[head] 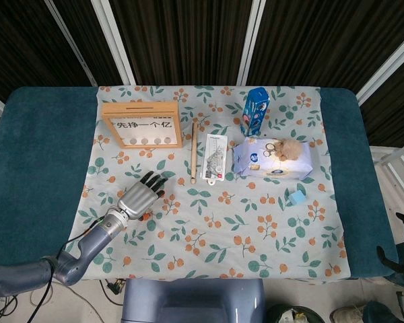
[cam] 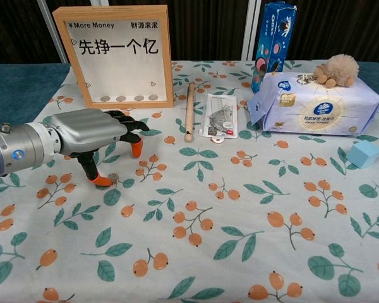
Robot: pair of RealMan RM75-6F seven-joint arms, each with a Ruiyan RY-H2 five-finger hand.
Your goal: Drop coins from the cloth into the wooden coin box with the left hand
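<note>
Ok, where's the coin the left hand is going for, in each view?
Head view: not visible, hidden under the left hand, left of centre.
Chest view: coin lies on the cloth, lower left, just right of the thumb tip.
Shared landmark: wooden coin box, behind the hand.

The left hand (cam: 91,129) has a smooth grey metal-look shell. The coin box (cam: 118,55) is matt pale wood. The cloth (cam: 240,221) is printed fabric, and the tissue pack (cam: 316,107) is glossy plastic.
</note>
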